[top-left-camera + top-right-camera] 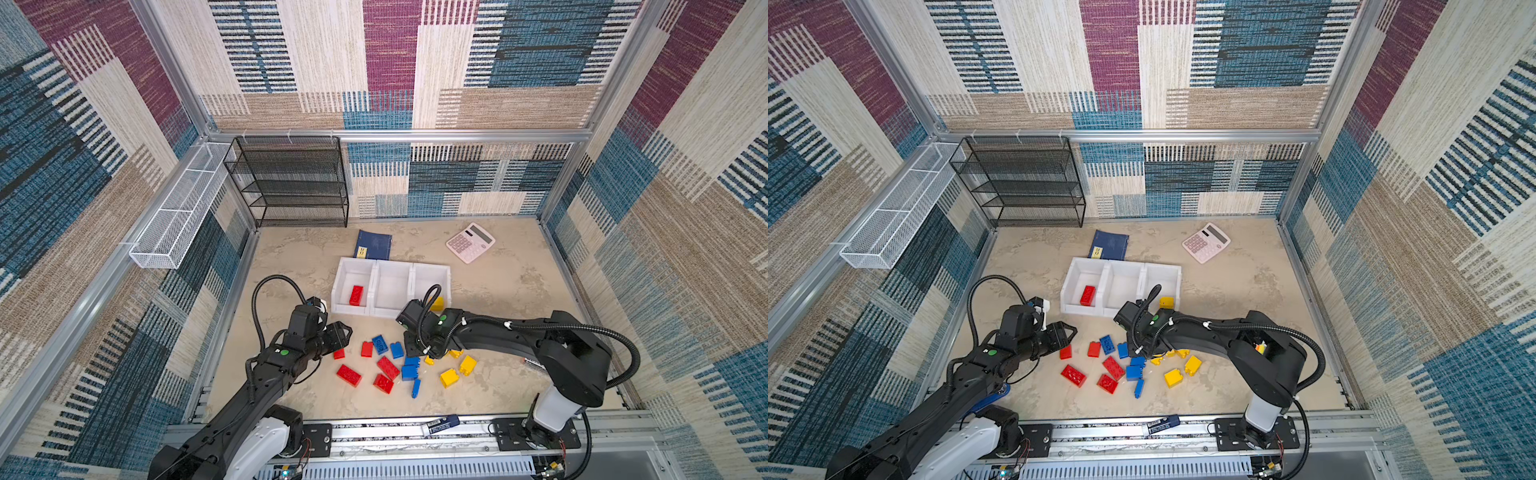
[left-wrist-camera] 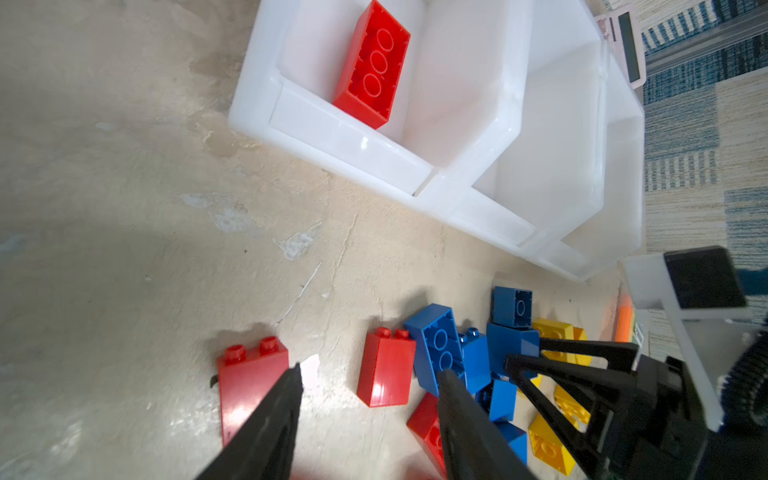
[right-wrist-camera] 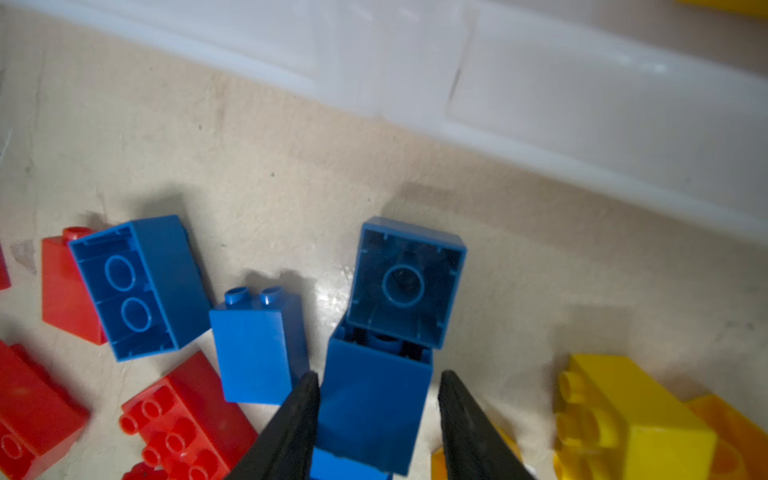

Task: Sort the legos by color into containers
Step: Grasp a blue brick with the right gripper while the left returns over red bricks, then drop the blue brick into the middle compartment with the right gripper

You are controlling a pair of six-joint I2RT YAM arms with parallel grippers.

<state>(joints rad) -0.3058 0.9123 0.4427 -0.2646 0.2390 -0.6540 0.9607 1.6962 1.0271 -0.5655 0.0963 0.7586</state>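
Well, the right hand [image 3: 378, 376] straddles a blue brick [image 3: 374, 409] (gripped or not, I cannot tell). Empty, the left hand [image 2: 371, 371] stands open.

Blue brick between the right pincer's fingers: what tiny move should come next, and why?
Probably squeeze the right pincer shut on the blue brick. Its fingers sit on both sides of it, a thin gap seems to show beside one, and the brick lies on the table, not in the bins.

Patchwork woven walls [image 1: 390, 62]; mottled beige floor [image 1: 519, 291]; black mesh rack [image 1: 291, 183]
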